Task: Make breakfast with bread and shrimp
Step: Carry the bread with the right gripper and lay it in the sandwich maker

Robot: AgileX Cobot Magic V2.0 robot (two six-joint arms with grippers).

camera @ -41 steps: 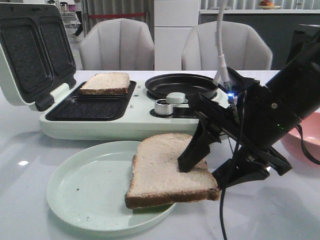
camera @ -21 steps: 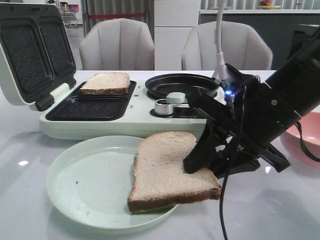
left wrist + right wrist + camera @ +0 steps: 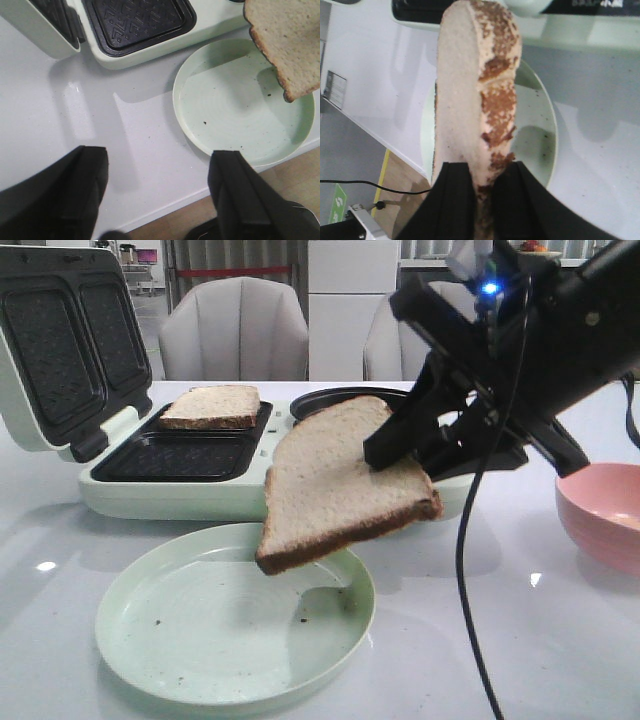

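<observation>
Front view: the right gripper is clamped on one edge of a bread slice and holds it tilted in the air, clear of everything under it. Below the gripper and toward the robot's left lies a pale green plate, bare but for crumbs. Beyond the gripper stands the pale green sandwich maker with its lid swung up; a second bread slice lies in the far plate of it, well to the gripper's left. A pink bowl sits on the white table to the gripper's right, near but apart. No shrimp can be made out.

Left wrist view: the left gripper hangs over the table with its two fingers spread wide and nothing between them. Ahead of it are the plate, the held slice above the plate's far side, and a corner of the sandwich maker.

Right wrist view: the right gripper pinches the slice by its crust edge, a finger on each face, with the plate under it.
</observation>
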